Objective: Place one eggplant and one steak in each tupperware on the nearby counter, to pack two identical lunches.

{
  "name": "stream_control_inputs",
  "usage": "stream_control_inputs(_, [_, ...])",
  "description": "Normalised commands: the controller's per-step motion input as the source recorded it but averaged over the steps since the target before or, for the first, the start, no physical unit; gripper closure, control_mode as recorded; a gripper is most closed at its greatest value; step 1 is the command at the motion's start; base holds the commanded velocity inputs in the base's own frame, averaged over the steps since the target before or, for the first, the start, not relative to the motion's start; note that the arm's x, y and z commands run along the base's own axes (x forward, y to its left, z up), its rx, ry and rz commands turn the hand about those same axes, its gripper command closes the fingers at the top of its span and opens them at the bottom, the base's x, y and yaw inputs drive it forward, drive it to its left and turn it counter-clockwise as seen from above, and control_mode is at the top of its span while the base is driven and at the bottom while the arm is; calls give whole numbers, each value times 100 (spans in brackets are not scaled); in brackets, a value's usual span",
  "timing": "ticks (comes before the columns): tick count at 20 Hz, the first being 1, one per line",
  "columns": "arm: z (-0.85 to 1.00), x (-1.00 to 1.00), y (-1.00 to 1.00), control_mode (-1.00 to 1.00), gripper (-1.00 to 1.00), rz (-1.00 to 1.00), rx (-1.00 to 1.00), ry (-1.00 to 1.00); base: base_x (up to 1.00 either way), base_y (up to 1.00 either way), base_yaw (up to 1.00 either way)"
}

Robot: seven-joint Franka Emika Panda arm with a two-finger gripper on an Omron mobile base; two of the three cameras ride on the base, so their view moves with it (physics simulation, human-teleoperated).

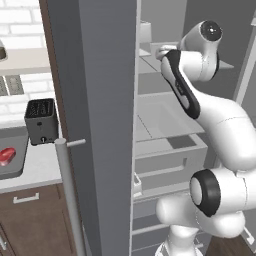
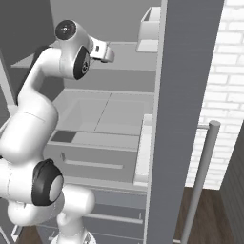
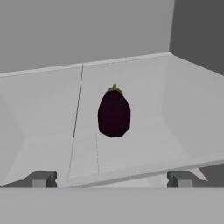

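Eggplant (image 3: 114, 112): near-black, green stem up, upright on a pale grey fridge shelf (image 3: 48, 118), alone, ahead of the end effector (image 3: 111, 178). End effector: fingertips (image 3: 40, 179) spread wide, gripping nothing, short of the eggplant. Steak (image 1: 7, 156): pink-red block in the darker tupperware (image 1: 18, 169) on the surface (image 1: 42, 162), beside a black toaster (image 1: 41, 120).
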Motion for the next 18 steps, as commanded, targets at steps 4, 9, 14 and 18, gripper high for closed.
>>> stream_control_inputs(4, [-6,30,0,-100,-100,0,0,1,0,0,0])
stream_control_inputs(9, [-10,41,-1,-100,-100,1,0,7,0,0,0])
stream_control_inputs(14, [-2,36,-4,-100,-100,3,0,7,0,0,0])
stream_control_inputs(18, [0,17,-4,-100,-100,3,0,1,0,0,0])
